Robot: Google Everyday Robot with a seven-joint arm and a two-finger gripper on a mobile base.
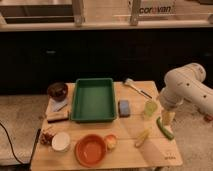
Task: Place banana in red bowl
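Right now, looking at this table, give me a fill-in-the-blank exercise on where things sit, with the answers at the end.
1. In the camera view, the yellow banana lies on the wooden table, to the ___ of the round red bowl.
2. The small blue sponge sits between the rectangular green plastic tray and a yellow-green ___.
3. The robot's gripper hangs by the table's right edge, just above a long ___ vegetable.

Missing words: right; cup; green.
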